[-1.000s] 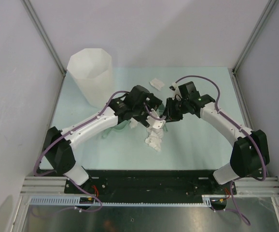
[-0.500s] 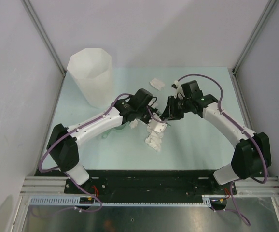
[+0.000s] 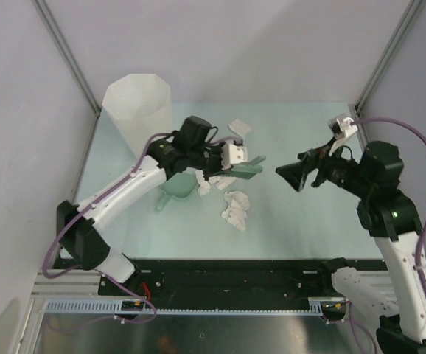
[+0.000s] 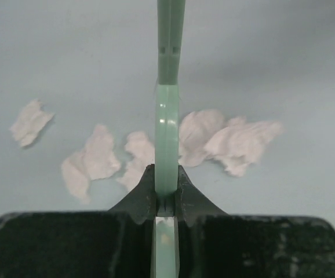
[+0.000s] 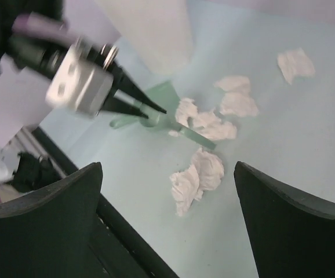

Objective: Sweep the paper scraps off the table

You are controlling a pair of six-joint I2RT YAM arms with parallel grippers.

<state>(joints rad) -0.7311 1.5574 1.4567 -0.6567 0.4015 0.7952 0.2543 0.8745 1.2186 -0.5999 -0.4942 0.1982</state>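
Enclosure: pale grey walls (image 3: pixel 235 51) on three sides, metal frame rails at the corners, black rail (image 3: pixel 235 269) along the near edge.
Bench: flat, pale mint-green bench (image 3: pixel 301 221); both arm bases sit at its near edge.
Bin: tall white faceted bin (image 3: pixel 139 110), upright in the far left corner of the bench.
Paper scraps: crumpled white paper scraps (image 3: pixel 235 208) lie loose on the bench, around the middle and a little toward the left edge. The largest clump is nearest the near edge. Smaller wads sit just beyond it, under the left arm. One lone scrap (image 3: pixel 239 127) lies toward the far edge, apart from the rest. None is in the bin.
Left hand: the left hand (image 4: pixel 166 179) is pressed together on a thin green tool (image 4: pixel 166 116). The left wrist view shows the tool edge-on, pinched between the two black fingers (image 4: pixel 141 194).
Green tool: it runs straight out past the fingertips, above the row of scraps. In the top view it points toward the right edge of the bench. Its tip is held clear of the bench.
Second green item: a green piece (image 3: pixel 175 188) rests on the bench near the bin, partly hidden beneath the left arm; its form is unclear.
Right hand: the right hand (image 3: pixel 298 168) has its fingers spread wide apart, with nothing between them. It hangs over the right half of the bench, aimed toward the scraps and well apart from them.
Gap between hands: bare bench lies between the tool's tip and the right hand.
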